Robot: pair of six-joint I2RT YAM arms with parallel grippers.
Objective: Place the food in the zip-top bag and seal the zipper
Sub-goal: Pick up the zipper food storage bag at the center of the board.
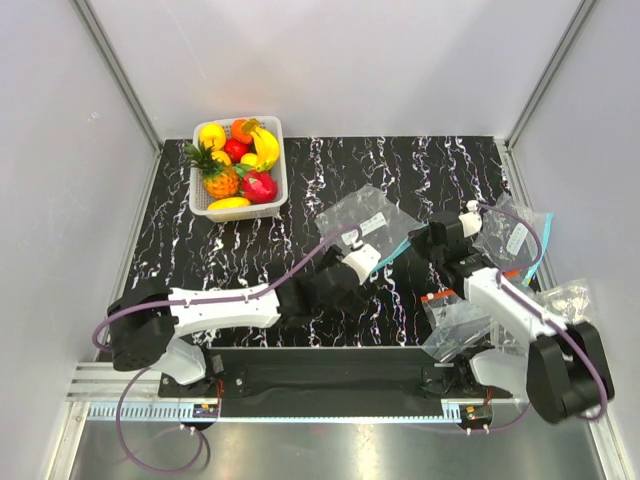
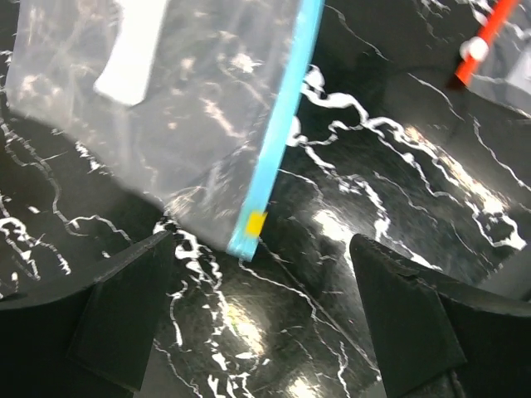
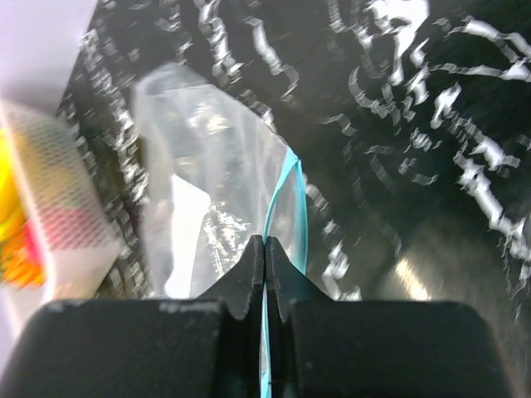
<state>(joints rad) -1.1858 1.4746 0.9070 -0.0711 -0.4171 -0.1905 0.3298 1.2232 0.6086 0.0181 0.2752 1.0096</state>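
The clear zip-top bag [image 1: 362,218] is held up mid-table, its teal zipper [image 1: 400,248] on the near right side. My right gripper [image 1: 424,241] is shut on the zipper strip [image 3: 286,195], whose two teal lips part just beyond the fingertips [image 3: 255,257]. My left gripper [image 1: 374,257] is open and empty. Its fingers [image 2: 124,307] stand on either side of the bag's near corner [image 2: 249,228] without touching it. The pineapple [image 1: 217,176], orange fruit [image 1: 243,128] and yellow mango [image 1: 228,203] sit in the white basket [image 1: 277,190] at the far left.
The basket also holds a banana, a lemon and red fruits. Several other clear bags are piled at the right, one with a teal strip [image 1: 545,235], one with a red-orange strip [image 1: 440,296] that also shows in the left wrist view [image 2: 491,31]. White walls enclose the table.
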